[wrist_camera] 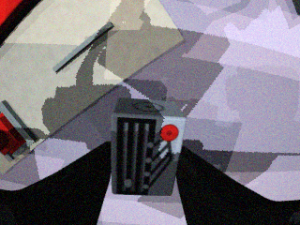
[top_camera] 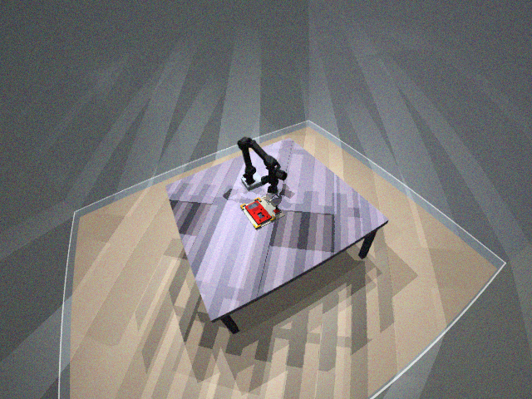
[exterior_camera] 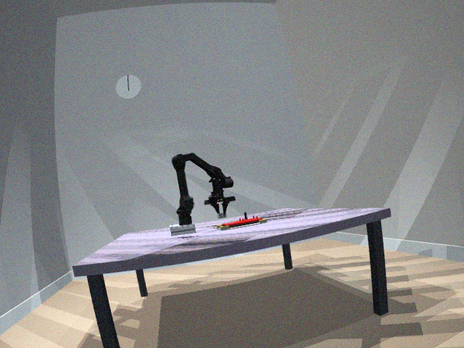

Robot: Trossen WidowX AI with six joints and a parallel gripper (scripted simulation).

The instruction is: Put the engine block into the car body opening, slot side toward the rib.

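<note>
My gripper (top_camera: 272, 195) (exterior_camera: 222, 214) (wrist_camera: 146, 157) points down and is shut on the engine block. The engine block (exterior_camera: 222, 216) (wrist_camera: 161, 185) is a small grey box with dark slots, slanted bars and a red round knob on its top face. It appears to hang a little above the table, beside the cream board's edge. The car body (top_camera: 253, 211) (exterior_camera: 239, 222) is red and lies flat on the board, with a dark opening near one end. Only a red corner of it (wrist_camera: 9, 10) shows at the upper left of the wrist view. The rib cannot be made out.
The cream board (top_camera: 266, 203) (wrist_camera: 28, 61) has yellow corner pieces. A thin grey bar (wrist_camera: 84, 47) lies on it. A small red part (wrist_camera: 13, 136) with grey edging is at the left of the wrist view. A dark post (exterior_camera: 245, 215) stands up by the car body.
</note>
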